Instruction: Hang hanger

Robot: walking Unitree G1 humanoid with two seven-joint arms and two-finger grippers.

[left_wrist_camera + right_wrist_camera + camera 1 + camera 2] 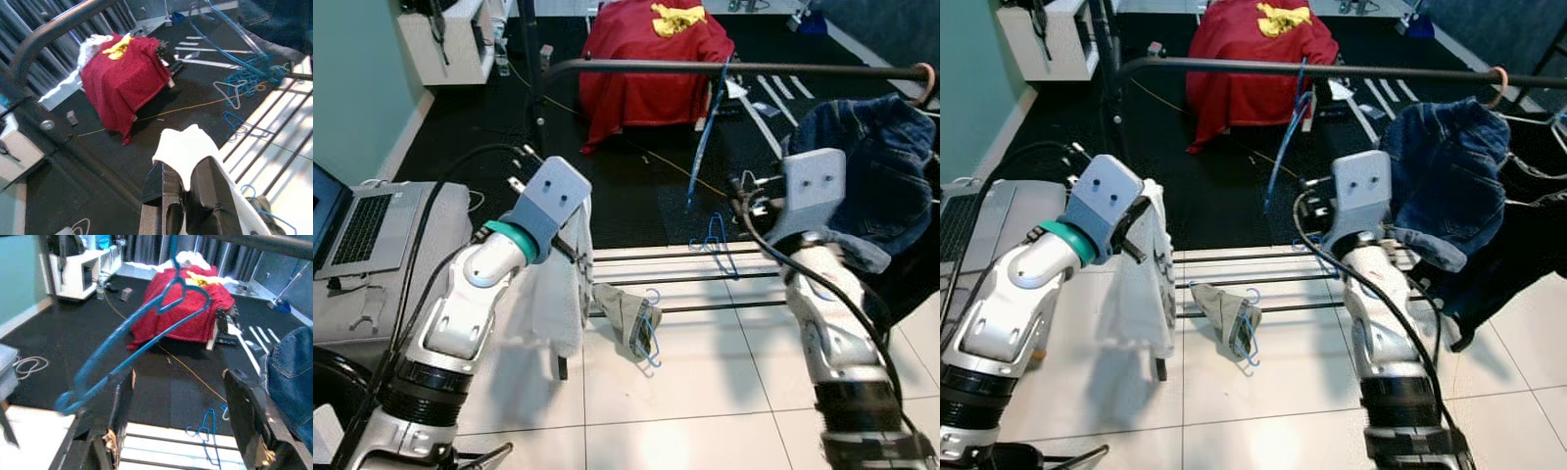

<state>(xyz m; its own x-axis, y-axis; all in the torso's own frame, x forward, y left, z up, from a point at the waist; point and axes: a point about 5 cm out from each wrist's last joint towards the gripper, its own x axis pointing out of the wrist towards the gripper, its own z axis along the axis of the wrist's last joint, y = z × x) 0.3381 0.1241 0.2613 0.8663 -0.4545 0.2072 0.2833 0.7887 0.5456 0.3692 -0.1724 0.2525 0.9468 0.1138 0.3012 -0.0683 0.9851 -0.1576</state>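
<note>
Your blue hanger (707, 137) hangs already on the rail (724, 68), just ahead of the right gripper (178, 382), whose jaws stand spread and empty. The left gripper (188, 183) pinches a white cloth (563, 294). Next you should probably bring this cloth to the hanger

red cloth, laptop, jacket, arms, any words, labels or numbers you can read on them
No text can be read anywhere.
Red cloth: a yellow print, a shape, no letters to make out.
Laptop: key legends too small to read.
Denim jacket: no label visible.
Arm plates: screw holes, no marking.
</note>
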